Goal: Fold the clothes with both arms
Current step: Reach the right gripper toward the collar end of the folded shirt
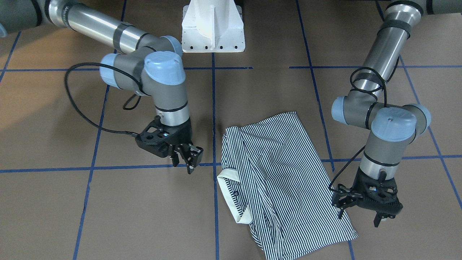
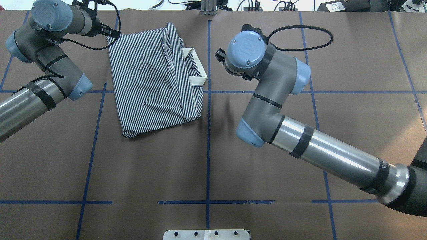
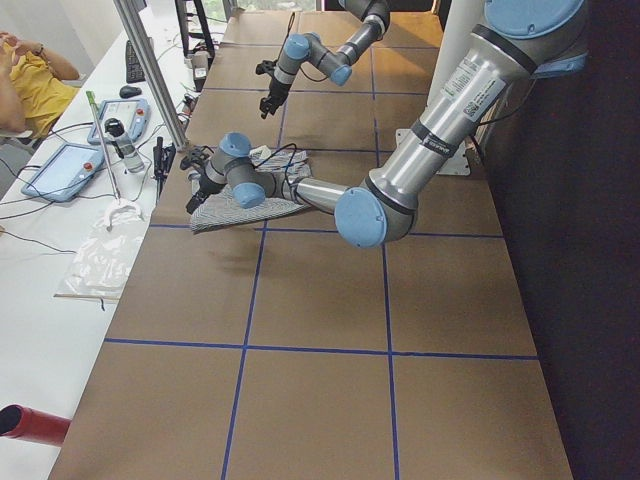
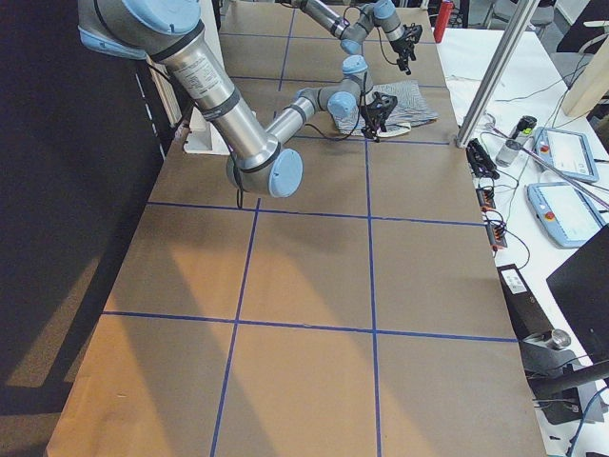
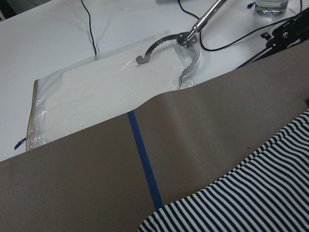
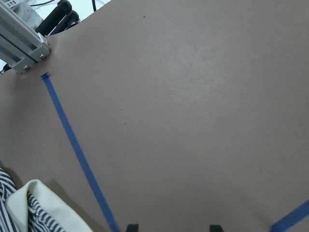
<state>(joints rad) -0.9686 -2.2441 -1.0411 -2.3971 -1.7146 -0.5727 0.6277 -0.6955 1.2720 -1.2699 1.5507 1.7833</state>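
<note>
Item: short-sleeved polo shirt, thin navy-and-white stripes [image 1: 288, 173], plain cream collar [image 1: 225, 187]. It lies partly folded and flat on the brown blue-taped table [image 1: 108, 216], between both grippers.
Handling: light and limp, likely to slump and drag; best pinched at hem corners or fold edges.
Left black two-finger gripper [image 1: 359, 216]: spread, empty, at the shirt's edge.
Right black two-finger gripper [image 1: 183, 163]: spread, empty, near the collar.
</note>
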